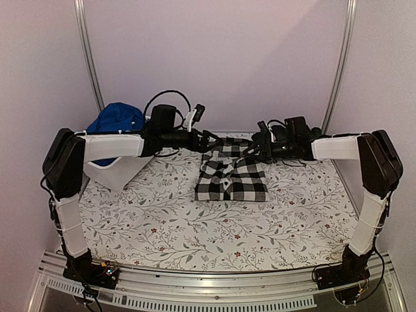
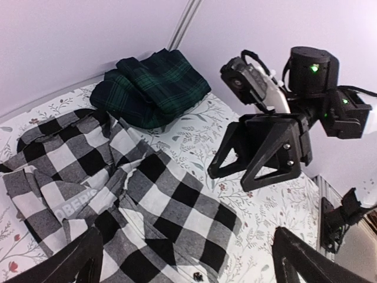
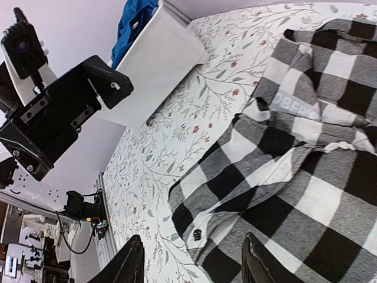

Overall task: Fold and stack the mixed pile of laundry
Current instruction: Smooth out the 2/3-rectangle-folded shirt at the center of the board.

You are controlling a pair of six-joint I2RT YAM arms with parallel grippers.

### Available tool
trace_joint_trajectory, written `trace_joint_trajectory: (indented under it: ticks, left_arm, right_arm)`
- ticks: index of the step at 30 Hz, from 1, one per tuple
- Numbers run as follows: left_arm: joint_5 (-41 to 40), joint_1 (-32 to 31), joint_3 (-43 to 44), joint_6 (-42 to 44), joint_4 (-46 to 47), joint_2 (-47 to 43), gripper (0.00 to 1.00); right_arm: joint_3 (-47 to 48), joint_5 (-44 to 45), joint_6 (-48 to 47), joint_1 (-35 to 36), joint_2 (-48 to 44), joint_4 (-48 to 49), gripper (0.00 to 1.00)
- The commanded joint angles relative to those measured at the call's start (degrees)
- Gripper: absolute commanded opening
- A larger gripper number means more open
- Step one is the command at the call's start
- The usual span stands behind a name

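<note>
The black-and-white checked shirt (image 1: 231, 174) lies folded into a rough rectangle at the middle back of the table, also seen in the left wrist view (image 2: 118, 194) and the right wrist view (image 3: 294, 171). A dark green-navy tartan garment (image 2: 154, 85) lies folded to the right of it. A bright blue garment (image 1: 117, 118) fills the white tub (image 1: 116, 170). My left gripper (image 1: 211, 140) hovers open over the shirt's far left corner, its jaws wide with nothing between them (image 2: 188, 265). My right gripper (image 1: 255, 147) hangs open above the shirt's far right corner, holding nothing (image 3: 191, 265).
The table wears a floral cloth (image 1: 162, 221). The white tub (image 3: 156, 65) stands at the back left, tilted against the wall. Metal frame posts (image 1: 88, 52) rise at both back corners. The two grippers face each other closely above the shirt.
</note>
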Motion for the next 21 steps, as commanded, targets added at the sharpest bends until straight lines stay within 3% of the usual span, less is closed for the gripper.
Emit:
trace_joint_trajectory:
  ticks: [1,8,14,21]
  left_arm:
    - [10.0,-1.22,-9.93,-5.45,9.79,1.25,1.0]
    - [13.28,-5.02,-10.85,-9.41,14.41,7.21,1.0]
    - [11.9,-3.09,-13.26,-15.28,16.46,15.27,1.0]
    - [6.68,-4.17,-21.86,-16.25,16.33,13.79,1.0]
  right_arm:
    - [0.02,-5.77,3.73,4.18,1.67,4.83,0.55]
    - [-2.07,-8.21,10.09,7.61,9.35,11.64,0.53]
    - [-7.63,-6.38,11.14,5.33,17.06,12.45,0.53]
    - [-16.6,-6.53,13.45,4.84,18.47,17.74,0.53]
